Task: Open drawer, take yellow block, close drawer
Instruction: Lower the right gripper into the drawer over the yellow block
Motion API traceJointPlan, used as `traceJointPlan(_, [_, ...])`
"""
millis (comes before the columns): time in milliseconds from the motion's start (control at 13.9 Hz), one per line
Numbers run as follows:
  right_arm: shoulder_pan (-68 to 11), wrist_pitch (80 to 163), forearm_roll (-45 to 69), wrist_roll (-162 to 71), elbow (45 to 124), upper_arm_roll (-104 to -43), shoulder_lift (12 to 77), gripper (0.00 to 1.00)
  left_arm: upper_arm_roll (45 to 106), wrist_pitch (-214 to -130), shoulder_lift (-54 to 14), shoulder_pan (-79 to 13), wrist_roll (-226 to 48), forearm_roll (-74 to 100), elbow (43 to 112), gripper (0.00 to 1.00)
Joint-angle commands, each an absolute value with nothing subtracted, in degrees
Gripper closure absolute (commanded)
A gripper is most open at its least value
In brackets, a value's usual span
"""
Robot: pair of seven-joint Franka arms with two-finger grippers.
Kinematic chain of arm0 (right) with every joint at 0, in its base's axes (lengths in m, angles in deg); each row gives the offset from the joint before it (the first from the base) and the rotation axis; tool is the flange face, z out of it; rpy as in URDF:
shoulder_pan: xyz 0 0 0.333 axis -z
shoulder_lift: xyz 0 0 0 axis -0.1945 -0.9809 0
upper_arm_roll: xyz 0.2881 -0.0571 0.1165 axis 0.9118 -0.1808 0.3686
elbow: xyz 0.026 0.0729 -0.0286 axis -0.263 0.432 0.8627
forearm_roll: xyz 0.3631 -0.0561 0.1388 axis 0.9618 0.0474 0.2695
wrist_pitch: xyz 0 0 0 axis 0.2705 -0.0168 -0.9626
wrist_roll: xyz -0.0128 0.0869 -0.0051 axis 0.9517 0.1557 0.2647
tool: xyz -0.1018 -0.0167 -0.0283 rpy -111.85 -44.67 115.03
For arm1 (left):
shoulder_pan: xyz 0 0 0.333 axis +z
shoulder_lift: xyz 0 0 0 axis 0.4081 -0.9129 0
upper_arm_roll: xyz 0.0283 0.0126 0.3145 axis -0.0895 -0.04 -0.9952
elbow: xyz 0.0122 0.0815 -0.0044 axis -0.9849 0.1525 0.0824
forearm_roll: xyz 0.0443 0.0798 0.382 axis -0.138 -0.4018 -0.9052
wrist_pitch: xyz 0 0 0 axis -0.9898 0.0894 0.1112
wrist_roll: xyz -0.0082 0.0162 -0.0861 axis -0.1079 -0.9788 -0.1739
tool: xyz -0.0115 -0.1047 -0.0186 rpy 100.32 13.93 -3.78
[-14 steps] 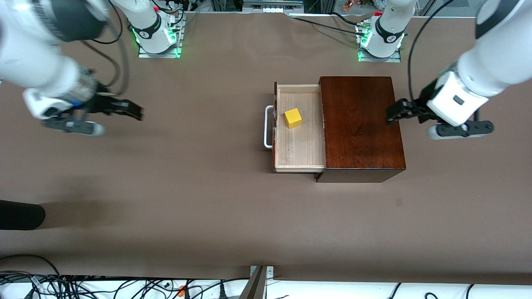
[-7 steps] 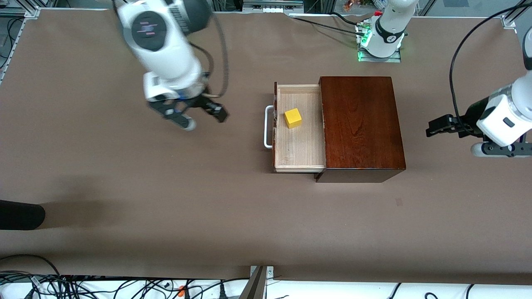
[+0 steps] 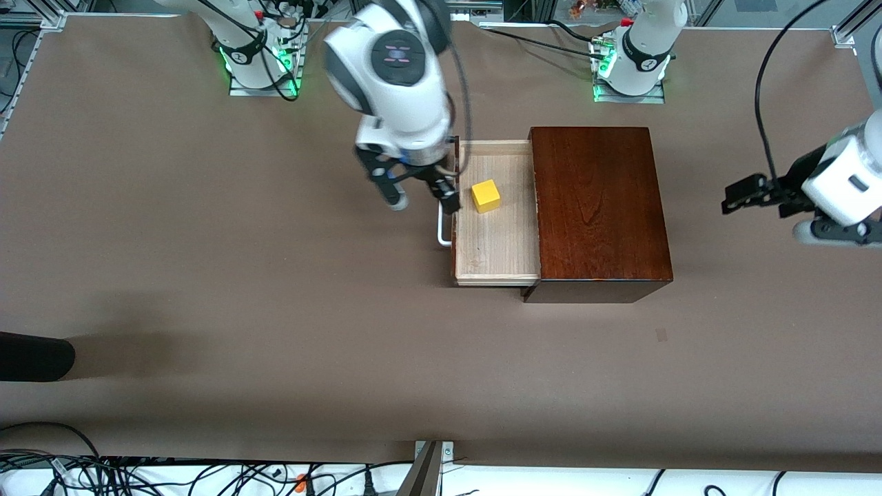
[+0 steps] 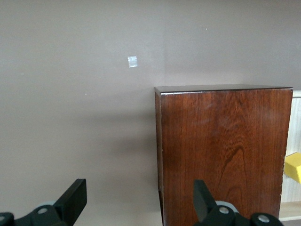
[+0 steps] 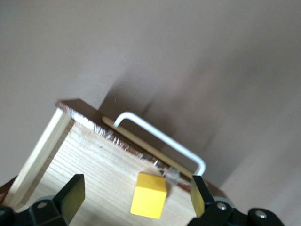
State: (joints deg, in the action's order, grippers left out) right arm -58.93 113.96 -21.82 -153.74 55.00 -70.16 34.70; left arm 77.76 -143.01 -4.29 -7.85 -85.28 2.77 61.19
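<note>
The drawer (image 3: 496, 234) stands pulled out of the dark wooden box (image 3: 596, 207), its white bar handle (image 3: 443, 238) toward the right arm's end of the table. The yellow block (image 3: 486, 195) lies in the pale tray. My right gripper (image 3: 420, 196) is open and empty, up over the drawer's front and handle, beside the block. In the right wrist view the block (image 5: 149, 195) shows between the open fingers, with the handle (image 5: 162, 141) near it. My left gripper (image 3: 737, 196) is open and empty off the box's back end; the left wrist view shows the box (image 4: 221, 150) and a corner of the block (image 4: 293, 167).
The brown table (image 3: 275, 310) carries only the box. A black object (image 3: 34, 356) pokes in at the table's edge at the right arm's end. Cables (image 3: 103, 472) lie along the edge nearest the front camera.
My right arm has swept across the table from its own end to the drawer's front. My left gripper has drawn away from the box's back end.
</note>
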Motion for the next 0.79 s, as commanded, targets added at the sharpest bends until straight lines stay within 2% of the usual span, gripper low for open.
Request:
traceJointPlan(0, [-61.7, 117.0, -23.7, -159.7, 50.1, -70.9, 29.9, 0.00, 66.8, -143.3, 1.3, -19.1, -83.7, 4.1, 66.0, 0.00])
traceJointPlan(216, [-63.7, 119.5, -23.7, -162.1, 50.2, -70.9, 27.9, 0.00, 57.4, -143.3, 4.7, -29.6, -83.7, 4.1, 68.6, 0.00])
traceJointPlan(719, [-64.7, 121.0, -19.7, -164.0, 50.6, -70.9, 25.0, 0.00, 57.5, -143.3, 5.1, -29.6, -83.4, 4.1, 68.4, 0.00])
